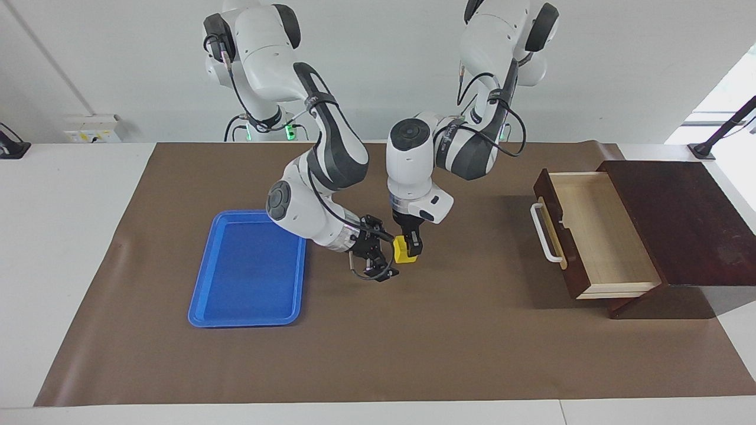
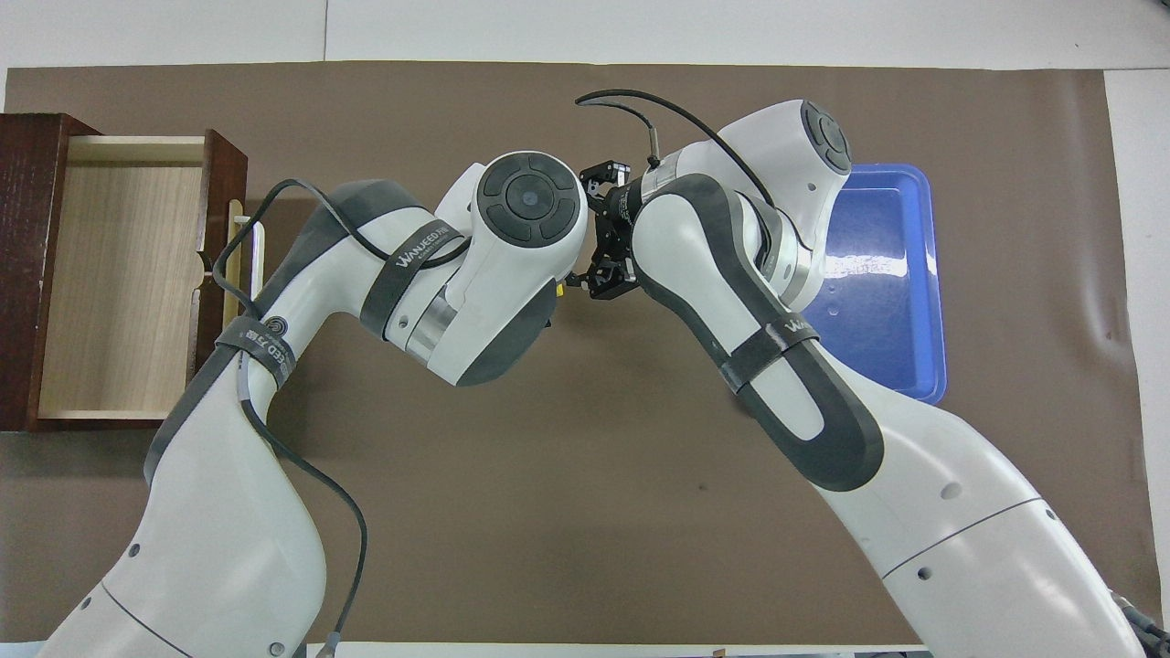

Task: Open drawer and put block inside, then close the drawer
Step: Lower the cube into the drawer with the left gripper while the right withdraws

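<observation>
At centre frame the left gripper (image 1: pixel 407 243) is clamping the block (image 1: pixel 404 249); the right gripper (image 1: pixel 378 265), fingers spread and empty, is hanging beside it. The drawer (image 1: pixel 596 233) is gaping at right (placing and closing remain).

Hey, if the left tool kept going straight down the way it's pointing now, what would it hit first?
The left tool points down over the mat's middle, shut on the yellow block. Straight down, the block would likely meet the brown mat first; nothing else seems to lie under it. The right tool is close beside it, not below.
</observation>
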`<action>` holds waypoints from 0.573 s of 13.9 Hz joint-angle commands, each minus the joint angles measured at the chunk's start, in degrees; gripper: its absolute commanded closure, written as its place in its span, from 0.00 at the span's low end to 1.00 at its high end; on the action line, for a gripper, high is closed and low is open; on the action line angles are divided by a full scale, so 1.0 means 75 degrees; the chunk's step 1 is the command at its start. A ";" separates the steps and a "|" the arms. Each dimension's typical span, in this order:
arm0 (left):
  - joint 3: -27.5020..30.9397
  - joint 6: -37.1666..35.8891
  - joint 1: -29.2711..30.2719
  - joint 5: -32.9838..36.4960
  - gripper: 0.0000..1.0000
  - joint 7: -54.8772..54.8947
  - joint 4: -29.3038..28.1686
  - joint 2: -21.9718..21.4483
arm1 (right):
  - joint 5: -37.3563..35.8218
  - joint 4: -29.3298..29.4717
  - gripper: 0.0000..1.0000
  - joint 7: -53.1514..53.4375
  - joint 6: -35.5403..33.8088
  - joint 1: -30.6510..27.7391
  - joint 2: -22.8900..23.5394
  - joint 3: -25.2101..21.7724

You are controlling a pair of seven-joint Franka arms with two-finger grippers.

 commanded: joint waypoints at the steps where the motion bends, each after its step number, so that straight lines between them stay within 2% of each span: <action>1: 0.0003 -0.0879 0.0289 -0.0182 1.00 0.0384 0.0280 -0.0315 | 0.0164 0.0037 0.00 0.0082 -0.0078 -0.0277 -0.0059 0.0039; 5: 0.0038 -0.2916 0.0909 -0.0311 1.00 0.0875 0.1274 -0.0433 | 0.0176 0.0061 0.00 0.0048 -0.0744 -0.1026 -0.0316 0.0028; 8: 0.0074 -0.4102 0.1530 -0.0334 1.00 0.1730 0.1920 -0.0456 | -0.0104 0.0037 0.00 -0.0780 -0.1832 -0.1764 -0.0808 -0.0077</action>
